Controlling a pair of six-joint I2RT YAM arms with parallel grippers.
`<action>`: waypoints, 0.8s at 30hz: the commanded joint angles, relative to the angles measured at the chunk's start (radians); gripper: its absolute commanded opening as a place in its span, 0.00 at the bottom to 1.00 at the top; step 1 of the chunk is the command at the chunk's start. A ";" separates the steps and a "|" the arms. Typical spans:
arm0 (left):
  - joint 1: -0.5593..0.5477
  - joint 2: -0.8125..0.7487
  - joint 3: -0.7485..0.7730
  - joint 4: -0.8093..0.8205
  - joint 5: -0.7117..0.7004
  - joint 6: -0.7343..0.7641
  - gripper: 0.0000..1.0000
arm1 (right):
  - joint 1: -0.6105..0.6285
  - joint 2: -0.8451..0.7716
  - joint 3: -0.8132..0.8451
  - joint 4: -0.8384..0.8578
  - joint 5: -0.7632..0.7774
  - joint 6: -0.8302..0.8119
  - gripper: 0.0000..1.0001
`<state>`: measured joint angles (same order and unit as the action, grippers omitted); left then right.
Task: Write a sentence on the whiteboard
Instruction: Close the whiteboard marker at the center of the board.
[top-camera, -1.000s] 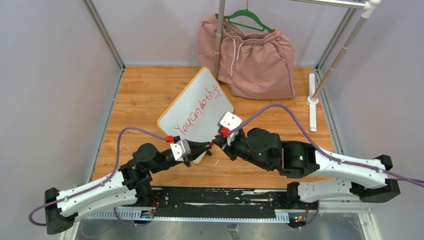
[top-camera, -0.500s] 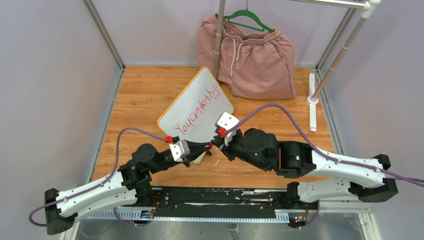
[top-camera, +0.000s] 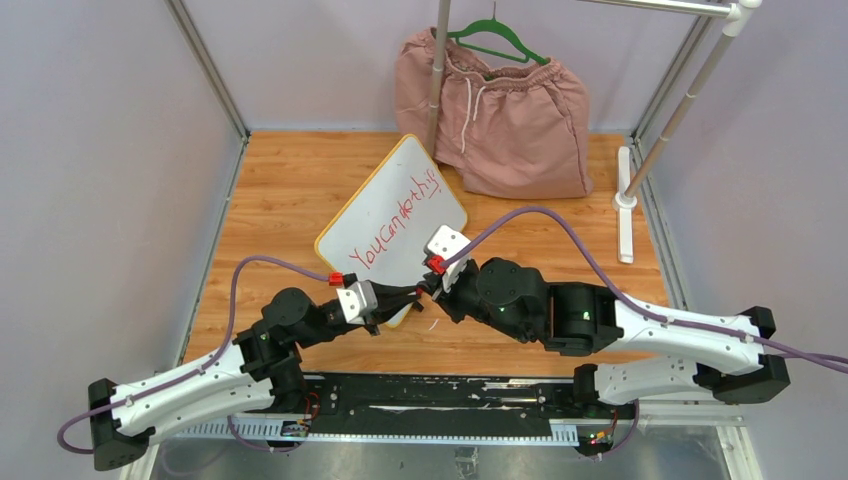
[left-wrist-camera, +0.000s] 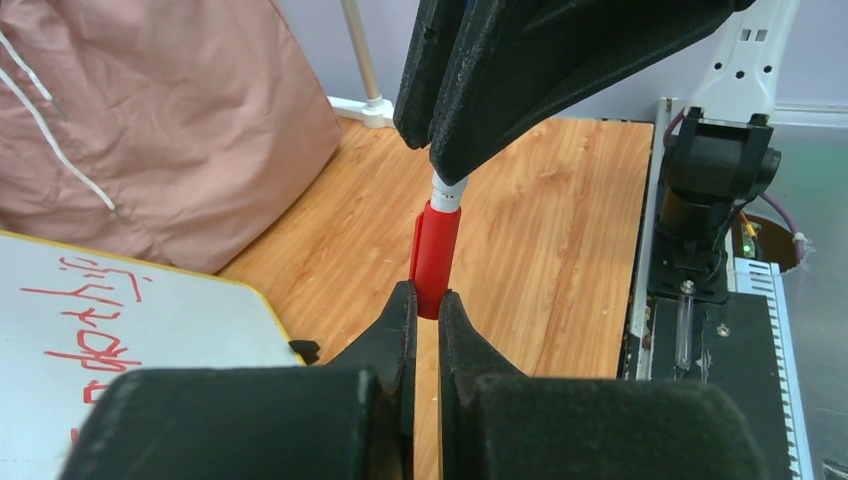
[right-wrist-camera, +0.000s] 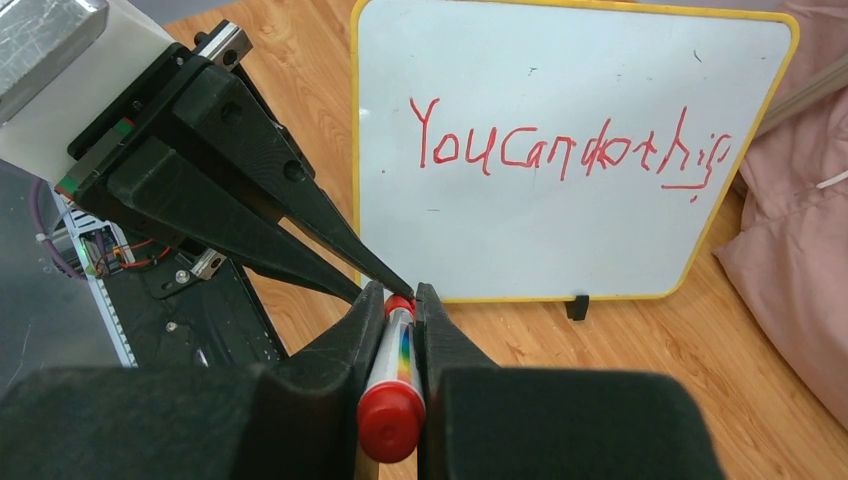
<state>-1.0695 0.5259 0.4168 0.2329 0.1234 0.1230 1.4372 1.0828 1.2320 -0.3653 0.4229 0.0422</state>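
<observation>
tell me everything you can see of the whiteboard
The whiteboard is a small white rectangle with rounded corners, a thin yellow rim and a black foot on one long edge. It rests on the wooden table, turned diagonally, far corner by a pink garment; contact there is unclear. Its red handwritten sentence reads roughly "YouCandothis", the end underlined. The left pincer and right pincer, both shut on a red marker, meet just off its near corner.

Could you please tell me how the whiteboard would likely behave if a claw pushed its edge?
The whiteboard looks thin and rigid, so it would probably move as one stiff, light piece. Its small black feet may catch on the wooden table, so it might pivot rather than slide.
</observation>
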 joint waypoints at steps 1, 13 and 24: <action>-0.008 -0.026 0.027 0.054 -0.010 -0.018 0.00 | 0.006 0.015 -0.008 -0.021 0.029 0.029 0.00; -0.008 -0.057 0.061 0.057 -0.020 -0.056 0.00 | -0.006 0.007 -0.050 0.041 0.018 0.084 0.00; -0.007 -0.058 0.093 0.057 -0.011 -0.065 0.00 | -0.006 0.039 -0.037 0.024 0.002 0.097 0.00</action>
<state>-1.0695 0.4885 0.4362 0.1696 0.1009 0.0780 1.4353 1.0885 1.2049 -0.2974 0.4377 0.1162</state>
